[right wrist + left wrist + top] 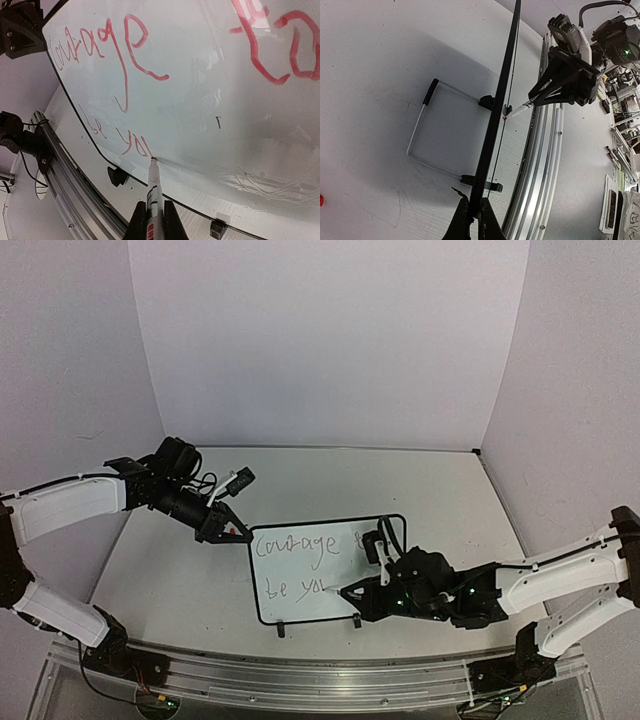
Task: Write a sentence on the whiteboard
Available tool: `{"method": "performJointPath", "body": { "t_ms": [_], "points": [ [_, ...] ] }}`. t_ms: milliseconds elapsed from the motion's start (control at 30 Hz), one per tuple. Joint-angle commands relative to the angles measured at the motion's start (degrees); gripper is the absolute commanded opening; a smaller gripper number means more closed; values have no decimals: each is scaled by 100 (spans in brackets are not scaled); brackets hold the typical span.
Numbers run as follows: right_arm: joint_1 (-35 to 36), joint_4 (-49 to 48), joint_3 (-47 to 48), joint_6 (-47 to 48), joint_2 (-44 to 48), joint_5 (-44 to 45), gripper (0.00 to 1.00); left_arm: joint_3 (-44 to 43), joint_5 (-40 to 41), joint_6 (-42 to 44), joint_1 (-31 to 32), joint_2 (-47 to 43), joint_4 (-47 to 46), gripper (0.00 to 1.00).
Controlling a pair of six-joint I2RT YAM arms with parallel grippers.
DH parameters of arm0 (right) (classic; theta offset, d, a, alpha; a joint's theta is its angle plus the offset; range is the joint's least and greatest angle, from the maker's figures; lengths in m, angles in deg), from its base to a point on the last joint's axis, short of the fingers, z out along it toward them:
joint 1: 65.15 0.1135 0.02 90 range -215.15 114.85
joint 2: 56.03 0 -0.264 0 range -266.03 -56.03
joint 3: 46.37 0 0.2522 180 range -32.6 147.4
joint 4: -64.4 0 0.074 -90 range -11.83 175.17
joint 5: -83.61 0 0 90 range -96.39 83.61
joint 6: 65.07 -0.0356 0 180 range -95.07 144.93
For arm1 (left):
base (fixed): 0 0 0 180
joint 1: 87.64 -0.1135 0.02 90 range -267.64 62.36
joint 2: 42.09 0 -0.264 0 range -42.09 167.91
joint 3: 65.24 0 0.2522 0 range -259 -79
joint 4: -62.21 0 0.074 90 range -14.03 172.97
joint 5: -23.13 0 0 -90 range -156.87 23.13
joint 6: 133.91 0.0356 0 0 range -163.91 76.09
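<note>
Standing on a white table (450, 490) inside white walls (330, 340), whiteboard (300, 612) clamped by left fingers (461, 222), marker (152, 187) by right fingers (134, 222)

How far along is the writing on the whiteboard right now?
Done: the sentence reads "Courage to" on top, "be yo" beneath, on the whiteboard. In hand: the left gripper clamps the board's edge; the right gripper holds the marker, tip on the last letter. Left: probably finishing that word.

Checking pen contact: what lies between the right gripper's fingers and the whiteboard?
A marker, clamped by the right gripper, spans it, tip touching the whiteboard; the right wrist view shows this.
</note>
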Motion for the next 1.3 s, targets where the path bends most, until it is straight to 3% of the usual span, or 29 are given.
{"method": "performJointPath", "body": {
  "t_ms": [0, 500, 1267],
  "points": [
    [-53, 385, 109, -38, 168, 373, 0, -46, 366, 84, 117, 174, 137, 0],
    [-53, 383, 130, 69, 525, 780, 0, -48, 358, 80, 123, 147, 127, 0],
    [-53, 467, 24, -187, 273, 290, 0, -55, 330, 81, 124, 167, 124, 0]
  ]
}}
